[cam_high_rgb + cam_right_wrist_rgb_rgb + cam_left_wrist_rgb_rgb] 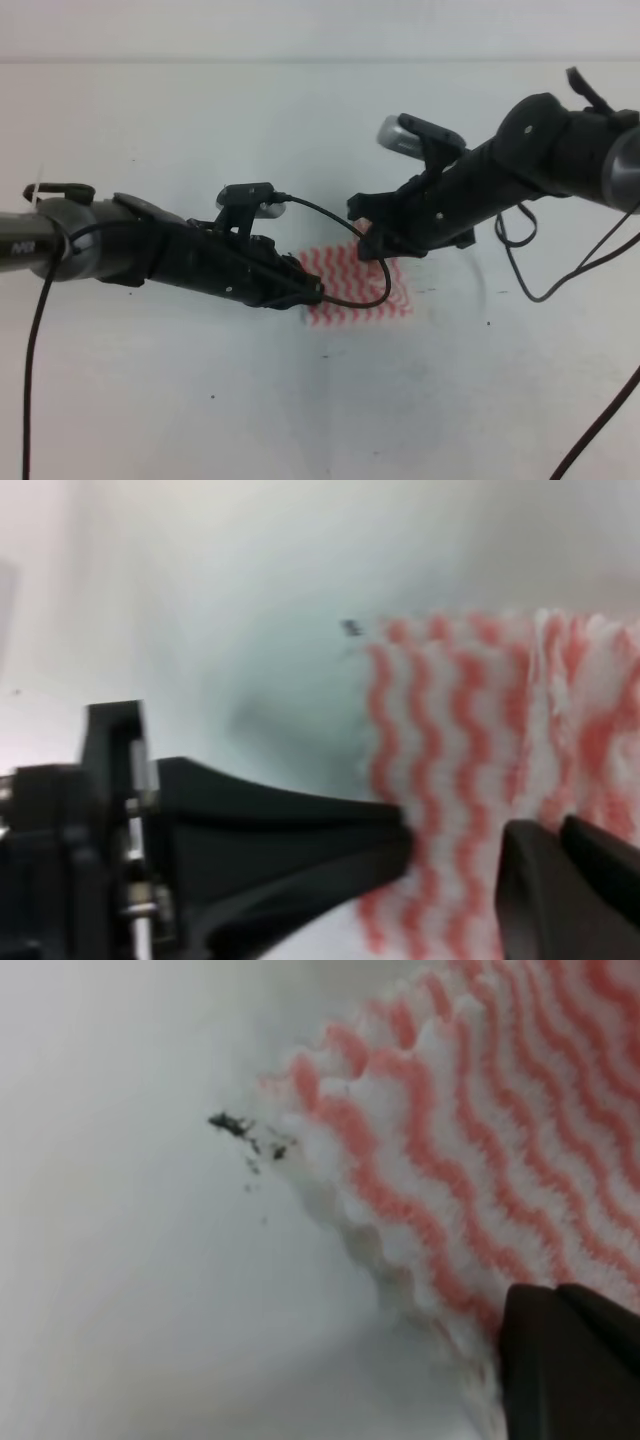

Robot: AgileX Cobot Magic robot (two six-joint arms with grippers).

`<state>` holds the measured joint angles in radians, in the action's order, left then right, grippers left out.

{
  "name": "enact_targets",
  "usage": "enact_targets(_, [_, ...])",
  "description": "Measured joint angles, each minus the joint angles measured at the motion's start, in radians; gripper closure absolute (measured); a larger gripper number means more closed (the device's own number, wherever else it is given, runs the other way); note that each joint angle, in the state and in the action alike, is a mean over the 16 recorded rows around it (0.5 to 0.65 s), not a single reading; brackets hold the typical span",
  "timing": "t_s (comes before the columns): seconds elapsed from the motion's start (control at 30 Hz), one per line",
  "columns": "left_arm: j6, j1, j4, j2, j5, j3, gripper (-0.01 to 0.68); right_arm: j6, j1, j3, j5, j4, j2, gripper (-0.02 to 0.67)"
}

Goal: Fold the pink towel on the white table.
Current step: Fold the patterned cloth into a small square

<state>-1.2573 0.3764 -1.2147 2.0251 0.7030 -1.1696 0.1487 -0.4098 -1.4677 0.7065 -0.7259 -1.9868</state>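
Judging by its fluffy, rippled edge, I take the pink towel (358, 285) for light, limp, grippy cloth that will droop and drag, best pinched at corners or along an edge. It lies partly raised mid-tabletop (200, 400), between both arms. My left end effector (312, 292) sits at the towel's left edge; whether its jaws are parted or closed I cannot tell. My right end effector (455, 855) is pinching the striped cloth. I can read no brand or label on the towel.
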Motion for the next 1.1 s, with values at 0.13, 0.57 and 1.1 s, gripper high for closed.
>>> enact_targets(0.13, [-0.001,0.005,-0.007,0.0,-0.003,0.0,0.677,0.006,-0.012,0.0,-0.012,-0.005,-0.006,0.666])
enact_targets(0.57, [-0.006,0.003,-0.013,-0.022,0.012,-0.001,0.677,0.009,-0.021,0.001,-0.03,-0.008,-0.04,0.666])
enact_targets(1.1, [-0.028,-0.003,0.037,-0.059,-0.027,0.0,0.677,0.01,-0.021,0.0,-0.023,-0.013,-0.047,0.666])
